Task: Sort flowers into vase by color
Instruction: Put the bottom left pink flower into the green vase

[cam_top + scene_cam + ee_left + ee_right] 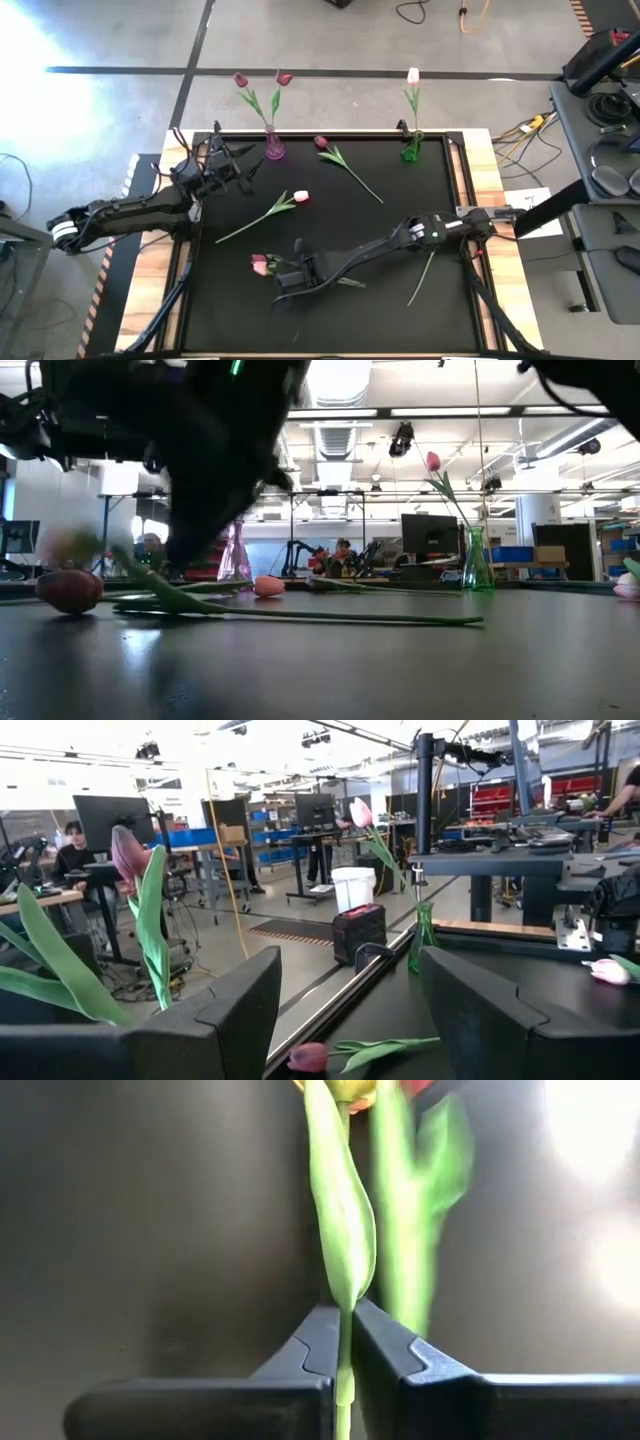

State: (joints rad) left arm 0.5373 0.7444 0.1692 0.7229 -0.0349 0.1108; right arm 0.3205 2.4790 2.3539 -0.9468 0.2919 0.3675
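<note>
Overhead and table-level cameras share the black table; wrist cameras look close

A: Flowers?
B: Two maroon tulips upright in purple vase, one pink-white in green vase. Maroon one and pale one lying flat.
A: Yours?
B: Pink tulip, stem pinched in my right hand.
</note>
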